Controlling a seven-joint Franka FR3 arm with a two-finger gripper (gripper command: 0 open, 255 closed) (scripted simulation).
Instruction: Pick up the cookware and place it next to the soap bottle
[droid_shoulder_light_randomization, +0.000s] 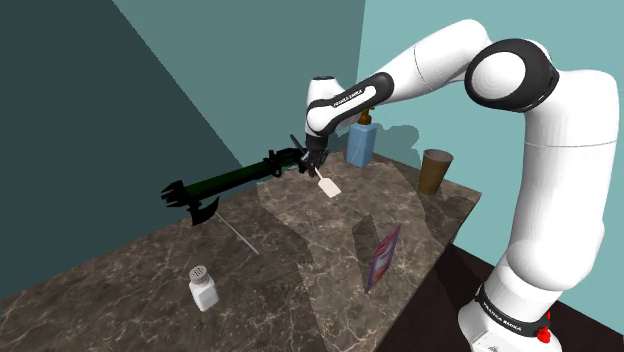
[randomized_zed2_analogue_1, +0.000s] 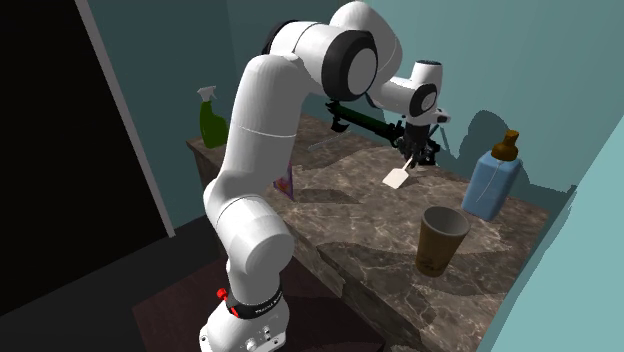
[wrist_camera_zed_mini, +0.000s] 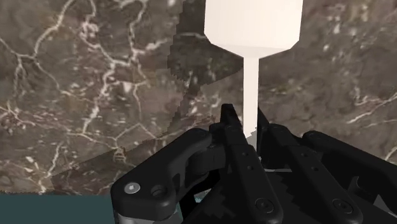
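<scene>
White spatula (droid_shoulder_light_randomization: 326, 186), flat-bladed and thin-handled, is held out roughly flat over the dark marble counter (droid_shoulder_light_randomization: 300, 250). My black claw (droid_shoulder_light_randomization: 312, 160) is pinching the end of its handle. Its long axis is running nearly level, across the direction my fingers point. The blue soap bottle with a brown pump (droid_shoulder_light_randomization: 361, 143) is standing near, toward the shoulder view's right. Beyond it, a brown cup (randomized_zed2_analogue_1: 441, 240) is looking empty.
</scene>
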